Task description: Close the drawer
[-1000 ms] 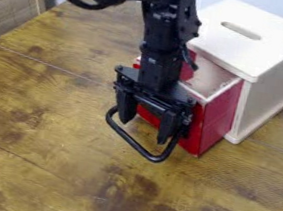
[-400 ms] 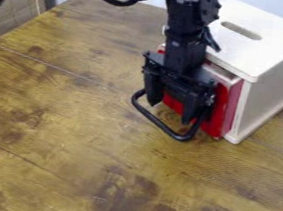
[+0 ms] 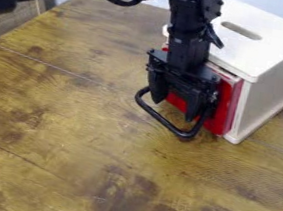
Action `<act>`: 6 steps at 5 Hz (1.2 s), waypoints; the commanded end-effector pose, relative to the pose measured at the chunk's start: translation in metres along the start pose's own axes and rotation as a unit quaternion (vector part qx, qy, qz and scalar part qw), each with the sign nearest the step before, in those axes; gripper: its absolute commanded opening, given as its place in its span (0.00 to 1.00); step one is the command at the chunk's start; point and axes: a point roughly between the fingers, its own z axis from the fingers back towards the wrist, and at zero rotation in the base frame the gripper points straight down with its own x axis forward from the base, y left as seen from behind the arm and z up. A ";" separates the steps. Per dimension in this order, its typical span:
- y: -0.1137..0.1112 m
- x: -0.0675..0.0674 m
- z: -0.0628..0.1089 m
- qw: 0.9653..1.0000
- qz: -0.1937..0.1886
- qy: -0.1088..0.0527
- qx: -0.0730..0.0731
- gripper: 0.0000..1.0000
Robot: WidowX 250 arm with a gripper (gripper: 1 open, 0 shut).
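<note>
Scuffed wood table [image 3: 45, 133]; red boxy drawer [image 3: 220, 105].

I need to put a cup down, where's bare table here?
Bare table spreads wide in front of and left of the drawer, to the near edge. It is crowded at the drawer front, where the gripper and handle sit against the cabinet.

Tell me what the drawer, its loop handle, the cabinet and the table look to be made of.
The drawer: smooth, glossy red, probably painted wood or plastic. Its loop handle: thin black bent bar, likely metal or plastic. The cabinet: pale, matte, flat panels with light edges, apparently unfinished wood. The table: brown boards with dark grain and knots, wood or wood-look laminate with a slight sheen.
</note>
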 end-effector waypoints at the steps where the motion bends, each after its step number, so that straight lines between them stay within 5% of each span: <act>1: 0.024 -0.011 -0.034 0.999 0.016 0.044 0.001 1.00; 4: 0.029 -0.013 -0.048 0.995 -0.051 0.081 0.000 1.00; 6: 0.002 -0.015 -0.046 0.995 -0.019 0.097 -0.009 1.00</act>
